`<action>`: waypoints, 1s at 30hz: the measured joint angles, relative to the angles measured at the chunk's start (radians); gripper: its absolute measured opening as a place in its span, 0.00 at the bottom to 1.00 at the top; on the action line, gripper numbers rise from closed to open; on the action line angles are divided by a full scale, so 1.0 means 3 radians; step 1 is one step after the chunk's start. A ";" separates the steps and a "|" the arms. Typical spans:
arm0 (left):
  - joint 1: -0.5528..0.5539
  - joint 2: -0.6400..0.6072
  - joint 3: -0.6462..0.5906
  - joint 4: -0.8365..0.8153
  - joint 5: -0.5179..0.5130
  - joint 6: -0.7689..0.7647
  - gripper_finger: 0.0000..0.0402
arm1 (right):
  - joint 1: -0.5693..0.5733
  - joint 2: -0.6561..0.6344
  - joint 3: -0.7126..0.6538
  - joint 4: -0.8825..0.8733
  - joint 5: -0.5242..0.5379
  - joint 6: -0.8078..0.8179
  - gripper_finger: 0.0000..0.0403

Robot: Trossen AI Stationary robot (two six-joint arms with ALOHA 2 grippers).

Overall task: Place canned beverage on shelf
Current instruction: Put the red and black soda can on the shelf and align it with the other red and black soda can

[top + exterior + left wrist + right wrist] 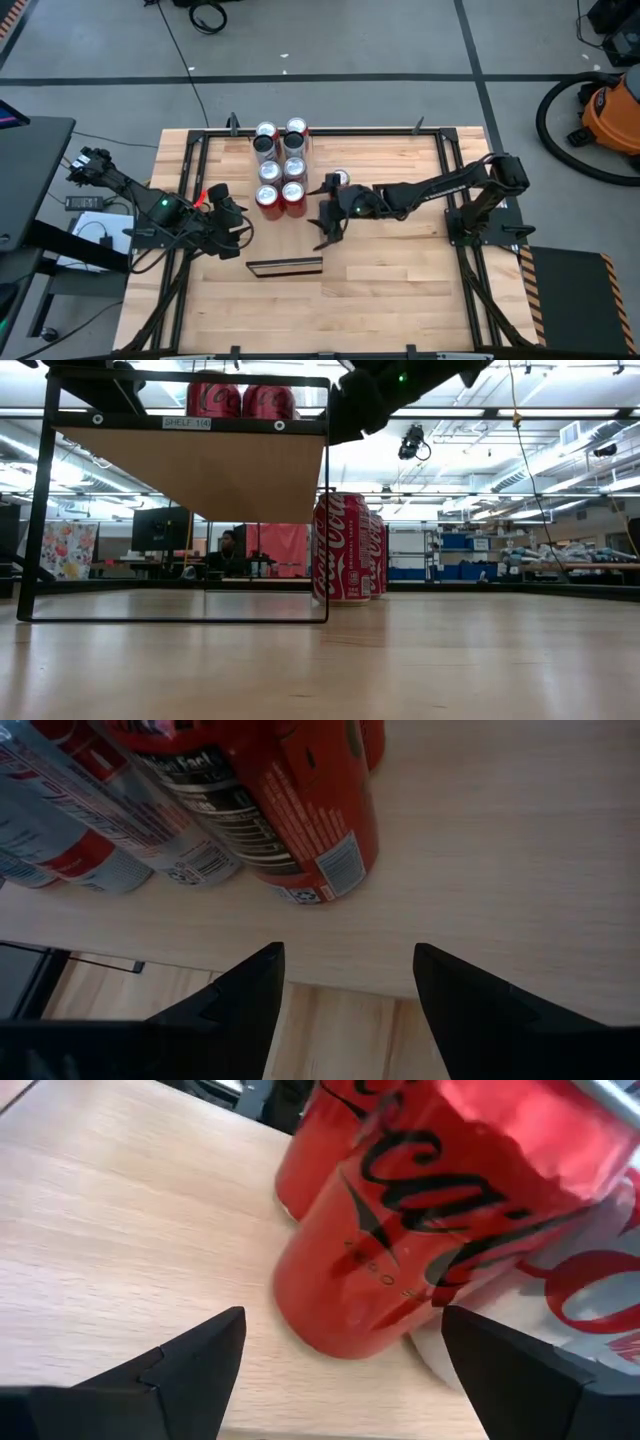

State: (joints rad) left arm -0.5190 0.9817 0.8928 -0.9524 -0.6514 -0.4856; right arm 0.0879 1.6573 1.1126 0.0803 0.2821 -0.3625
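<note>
Cans stand in two tight rows on the shelf point(400, 280), reds nearest the arms, silver ones behind; a lone can point(341, 179) sits just beside the right tool point(328, 215), which hangs wide open and empty facing a red can point(400, 1230). The left tool point(228, 228) is partly open and holds nothing. The shelf point(200, 465) already carries eight cans. Thin, smooth aluminium probably dents and slips, so a level mid-body grip on the lone can looks safest.
</note>
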 joint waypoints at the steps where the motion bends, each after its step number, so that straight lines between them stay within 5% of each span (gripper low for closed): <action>1: 0.0000 0.0000 0.0000 0.0000 0.0000 0.0001 0.58 | -0.0040 0.0000 -0.0001 -0.0002 -0.0049 -0.0008 0.86; 18: 0.0000 0.0000 0.0000 0.0018 0.0000 -0.0003 0.58 | -0.0297 -0.0001 -0.0001 0.0095 -0.1046 -0.0022 0.86; 22: 0.0000 0.0000 0.0000 0.0031 0.0000 -0.0004 0.58 | -0.0230 -0.0001 -0.0001 0.0021 -0.0847 0.0015 0.86; 30: 0.0000 0.0000 0.0000 0.0047 0.0009 -0.0008 0.58 | 0.0183 -0.0001 -0.0001 0.0086 0.0231 0.0473 0.86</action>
State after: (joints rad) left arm -0.5190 0.9817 0.8928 -0.9381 -0.6487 -0.4881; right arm 0.1426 1.6569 1.1122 0.1062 0.3513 -0.2206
